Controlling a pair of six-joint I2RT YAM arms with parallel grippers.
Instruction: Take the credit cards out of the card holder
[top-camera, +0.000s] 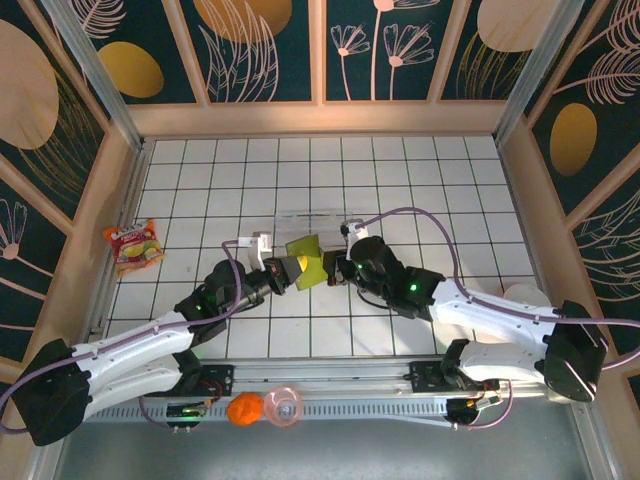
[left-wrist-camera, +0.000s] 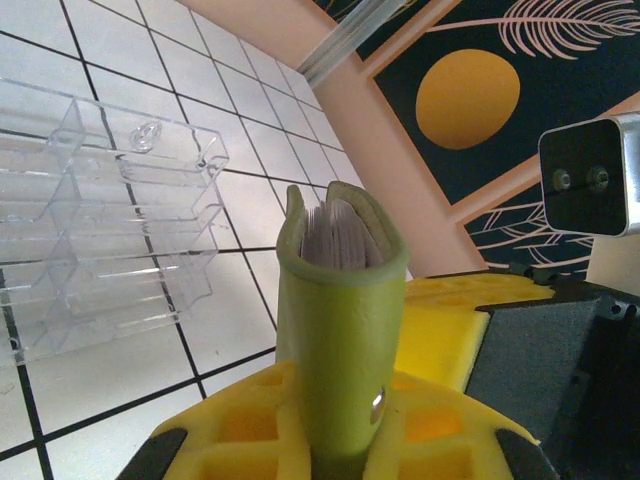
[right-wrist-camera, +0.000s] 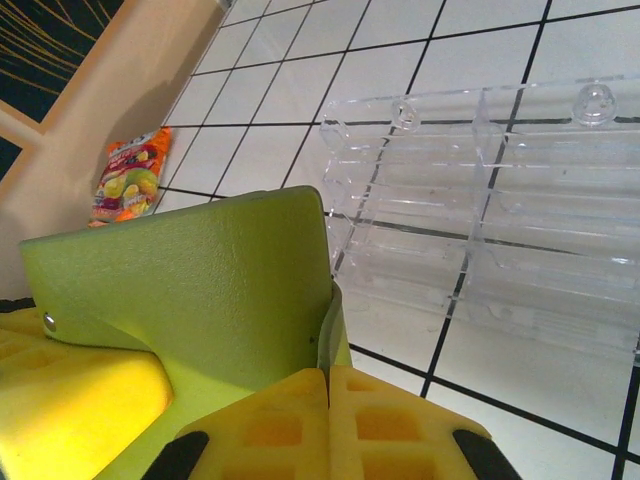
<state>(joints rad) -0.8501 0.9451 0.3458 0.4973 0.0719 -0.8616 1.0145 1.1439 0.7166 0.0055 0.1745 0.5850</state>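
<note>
**Location.** The card holder (top-camera: 305, 258) is off the worktop (top-camera: 200, 180), held between the two arms just in front of the clear plastic tray (right-wrist-camera: 480, 200).

**Grip.** The left pincer (left-wrist-camera: 340, 400) is clamped narrow on the lower body of the card holder and holds it on its side, open mouth towards the right pincer. The right pincer (right-wrist-camera: 329, 400) is fully closed. In the right wrist view it appears to nip the edge of one olive flap, though the contact line is partly hidden by its own pads.

**Contents.**
- The card holder contains a stack of credit cards (left-wrist-camera: 340, 240). Their pale edges show inside the curled mouth, level with the rim or a little below it. The count cannot be read.
- The tray's compartments show the tile lines through them, and no contents can be made out.

**Handling, as judged.**
- The holder is soft and light. It bows under the squeeze, so extra pressure would likely bind the cards in their pockets.
- The cards are thin, stiff and smooth, and offer little purchase beyond their top edges.
- The best hold would be a fingertip pinch across the exposed card edges, pulling along the pocket line while the other arm steadies the holder low down.
- Slipping is the main risk, as is dragging out several cards at once.

**Other.** A snack packet (top-camera: 133, 247) lies well apart at the left wall.
</note>
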